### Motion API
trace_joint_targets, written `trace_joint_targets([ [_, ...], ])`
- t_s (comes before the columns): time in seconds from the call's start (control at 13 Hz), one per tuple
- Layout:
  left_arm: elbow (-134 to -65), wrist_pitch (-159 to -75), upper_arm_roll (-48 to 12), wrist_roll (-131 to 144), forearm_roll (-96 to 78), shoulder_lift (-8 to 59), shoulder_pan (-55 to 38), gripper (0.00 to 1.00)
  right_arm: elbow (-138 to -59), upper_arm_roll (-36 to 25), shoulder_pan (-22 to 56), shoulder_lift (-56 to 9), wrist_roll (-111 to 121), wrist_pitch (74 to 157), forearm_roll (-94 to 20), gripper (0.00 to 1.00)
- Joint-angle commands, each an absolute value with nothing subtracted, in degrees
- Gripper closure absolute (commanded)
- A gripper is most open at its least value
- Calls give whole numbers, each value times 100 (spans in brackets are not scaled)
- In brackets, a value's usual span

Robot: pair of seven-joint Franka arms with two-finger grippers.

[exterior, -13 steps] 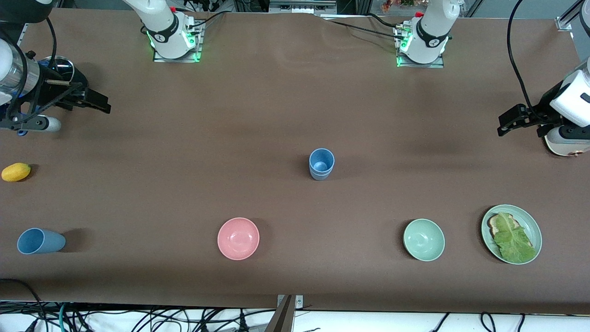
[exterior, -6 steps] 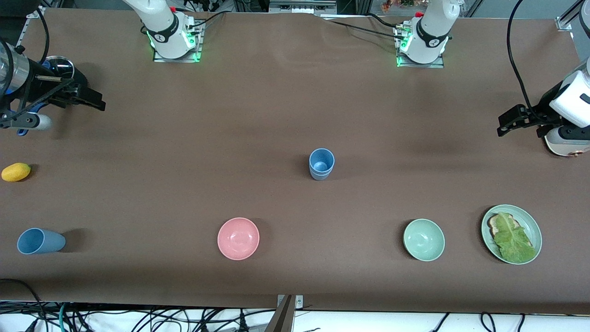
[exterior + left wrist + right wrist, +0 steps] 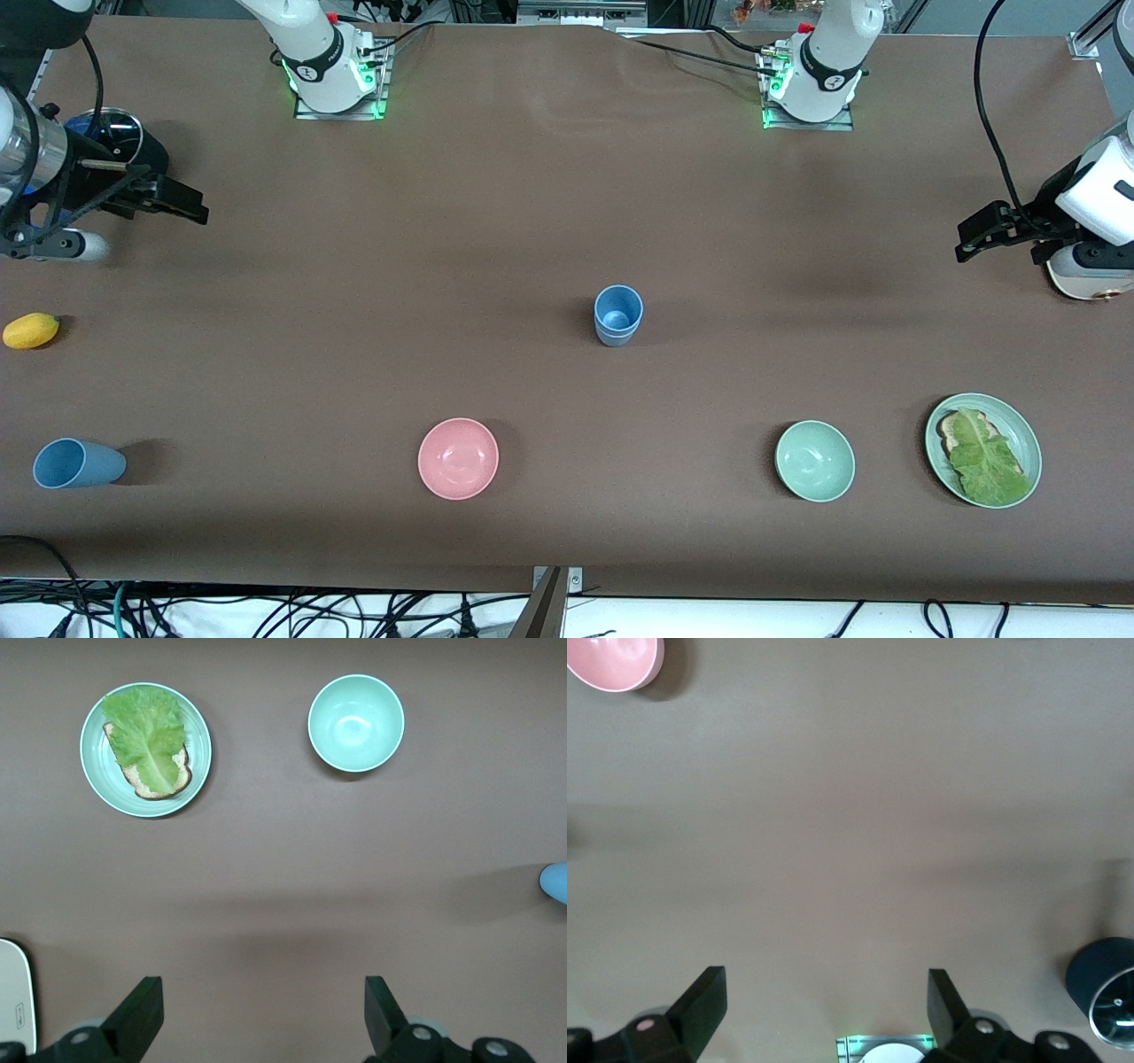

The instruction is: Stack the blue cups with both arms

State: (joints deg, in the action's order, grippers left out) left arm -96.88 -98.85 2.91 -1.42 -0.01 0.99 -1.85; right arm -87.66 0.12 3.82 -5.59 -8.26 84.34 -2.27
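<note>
1. Cups: stacked pair [image 3: 617,315] upright mid-table; another cup [image 3: 77,463] lies tipped at the right arm's end.
2. Right hand [image 3: 182,203] and left hand [image 3: 974,237] hang wide open, empty, well apart from them.

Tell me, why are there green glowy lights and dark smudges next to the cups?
In the front view, green lights glow at both arm bases; each blue cup, the upright one and the tipped one, casts a soft shadow toward the left arm's end. In the left wrist view, the pale green bowl shows a small shiny glare spot.
</note>
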Motion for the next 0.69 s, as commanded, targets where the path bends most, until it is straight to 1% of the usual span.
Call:
trace_joint_targets([
  [0.0,-9624,-9888,316,-176,-79,106,-211,0,-9613,70,334,42,-791,8867,-246,0],
  [0.62,-9624,-9879,316,-176,-79,105,-211,0,-9624,88,343,70,-782,8851,-211,0],
])
